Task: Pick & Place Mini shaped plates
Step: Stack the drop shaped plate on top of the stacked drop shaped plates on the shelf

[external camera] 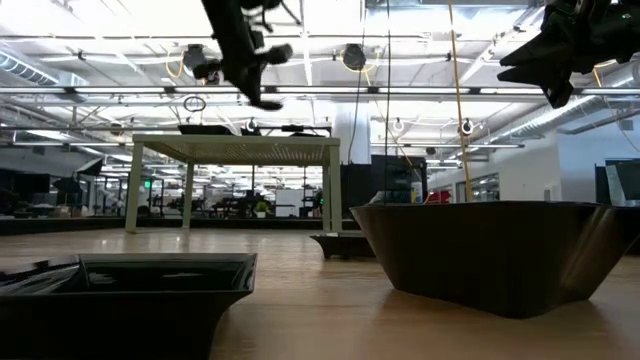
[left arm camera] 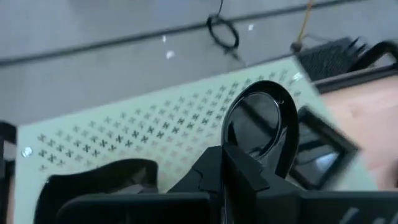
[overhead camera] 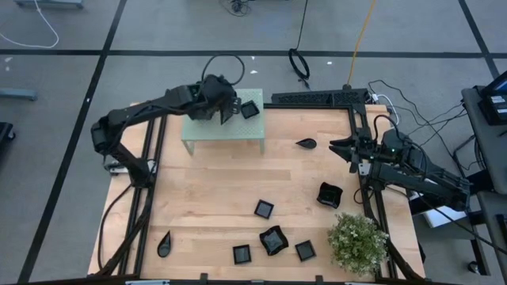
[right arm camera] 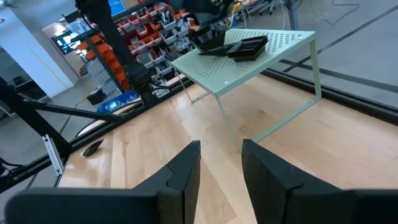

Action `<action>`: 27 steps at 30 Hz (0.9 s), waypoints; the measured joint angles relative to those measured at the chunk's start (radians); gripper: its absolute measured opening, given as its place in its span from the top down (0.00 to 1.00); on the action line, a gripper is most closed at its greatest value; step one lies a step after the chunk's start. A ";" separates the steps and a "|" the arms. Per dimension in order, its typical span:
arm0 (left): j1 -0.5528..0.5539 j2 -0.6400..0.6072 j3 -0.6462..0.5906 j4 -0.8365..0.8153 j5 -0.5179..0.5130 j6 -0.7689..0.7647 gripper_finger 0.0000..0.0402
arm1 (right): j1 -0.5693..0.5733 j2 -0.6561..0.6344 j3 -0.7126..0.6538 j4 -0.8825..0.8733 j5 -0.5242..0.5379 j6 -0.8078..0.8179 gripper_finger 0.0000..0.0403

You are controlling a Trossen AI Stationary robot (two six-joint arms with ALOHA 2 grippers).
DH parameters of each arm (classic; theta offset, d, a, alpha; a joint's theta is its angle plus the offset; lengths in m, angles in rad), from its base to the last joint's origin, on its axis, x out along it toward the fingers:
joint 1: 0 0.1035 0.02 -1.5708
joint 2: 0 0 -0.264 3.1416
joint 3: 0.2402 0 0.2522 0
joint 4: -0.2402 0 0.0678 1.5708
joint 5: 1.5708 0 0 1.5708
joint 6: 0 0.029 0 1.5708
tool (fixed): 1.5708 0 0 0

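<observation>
While the left pincer (overhead camera: 224,108) hovers over the green platform (overhead camera: 202,128) clamped on a teardrop plate (left arm camera: 258,124), the right pincer (right arm camera: 221,163) waits apart.

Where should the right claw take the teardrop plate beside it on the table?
Probably from straight above, pinching the raised rim at its wide rounded end, one finger inside, one outside. The teardrop plate lies flat and low on the table, so a side approach finds little to hold. The right claw is open beside it; the left claw holds another plate over the green platform.
</observation>
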 joint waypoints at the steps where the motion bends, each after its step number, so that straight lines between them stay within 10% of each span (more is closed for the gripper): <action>1: 0.014 0.011 0.000 -0.003 0.024 -0.004 0.97 | 0.000 0.000 0.000 0.000 0.000 0.000 0.74; 27: 0.021 0.074 0.000 -0.151 0.151 -0.306 0.99 | 0.000 0.000 0.000 0.000 0.000 0.000 0.74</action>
